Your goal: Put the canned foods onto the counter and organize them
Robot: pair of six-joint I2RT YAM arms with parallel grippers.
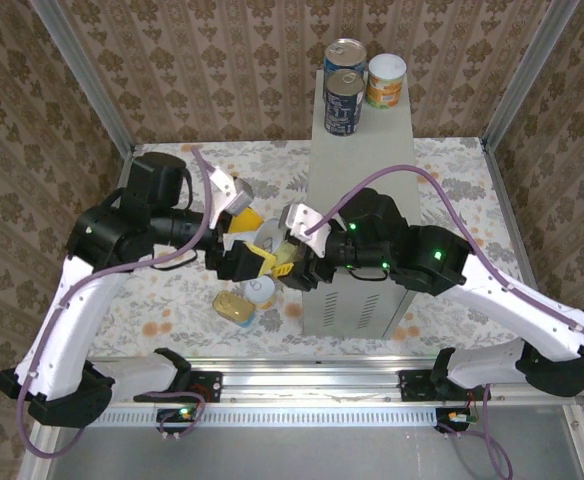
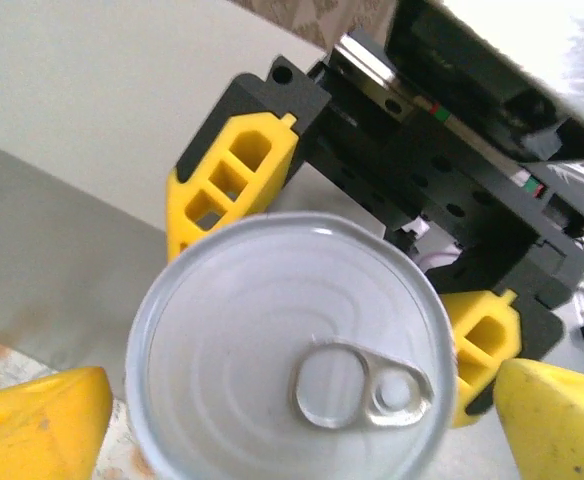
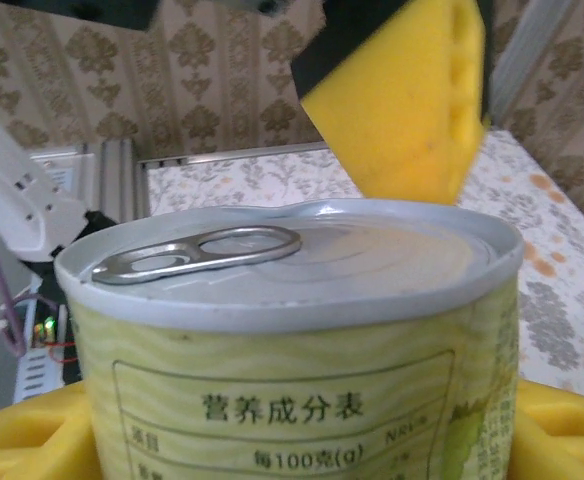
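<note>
A short can with a yellow-green label and a white pull-tab lid [image 2: 292,350] hangs in the air just left of the counter [image 1: 362,150]. My right gripper [image 3: 302,430] is shut on its sides, its fingers [image 2: 232,180] flanking the can [image 3: 292,330]. My left gripper [image 2: 302,400] stands open over the lid, one finger [image 3: 402,100] above the far rim. From above, both grippers meet at the can [image 1: 286,256]. Two blue-labelled cans [image 1: 343,100] and an orange can [image 1: 385,80] stand at the counter's far end.
On the floral floor left of the counter sit a white-lidded can [image 1: 260,291] and a yellow tin [image 1: 234,307]. Yellow fingers show at the end of the left arm. Aluminium frame posts [image 1: 82,75] bound the cell at the back.
</note>
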